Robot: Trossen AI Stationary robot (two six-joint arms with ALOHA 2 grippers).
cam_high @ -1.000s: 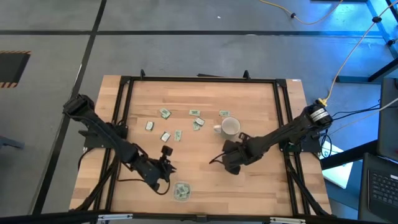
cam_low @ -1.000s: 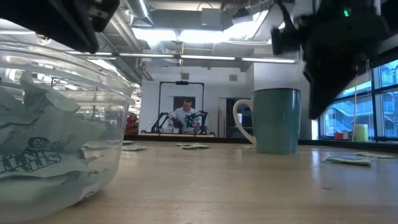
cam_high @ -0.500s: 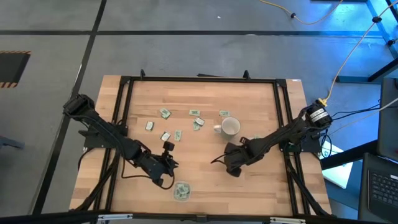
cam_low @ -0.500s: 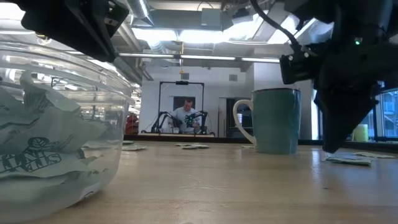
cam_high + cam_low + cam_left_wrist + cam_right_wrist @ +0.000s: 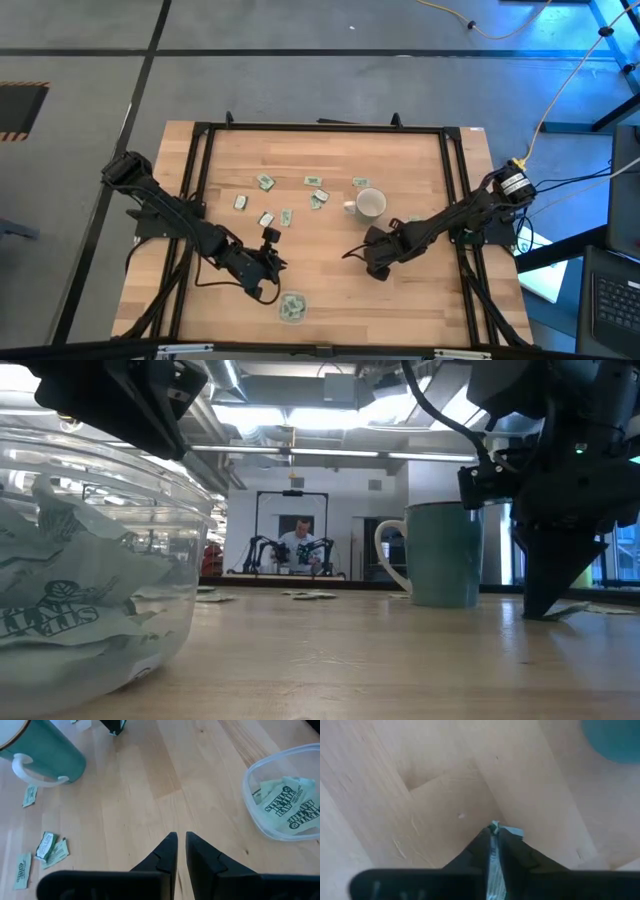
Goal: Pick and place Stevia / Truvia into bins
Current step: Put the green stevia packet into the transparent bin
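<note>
At table level, right gripper [image 5: 492, 840]: fingers pinched on one small green-and-white flat paper sachet [image 5: 495, 851], tips down beside the teal ceramic mug [image 5: 371, 204].
Left gripper [image 5: 181, 842]: fingers nearly together, empty, near the round clear plastic dish [image 5: 287, 795].
Handling, judged: feather-light, limp, creases easily; pinch across an edge, gently.
Remaining sachets [image 5: 265, 182]: scattered on the wooden table [image 5: 330, 290].

Two dark, near-black jointed arms. The right gripper [image 5: 493, 840] shows matte black, wedge-shaped fingers tapering to narrow tips; the left gripper [image 5: 180, 840] shows the same. A black cable loops above the right wrist.
</note>
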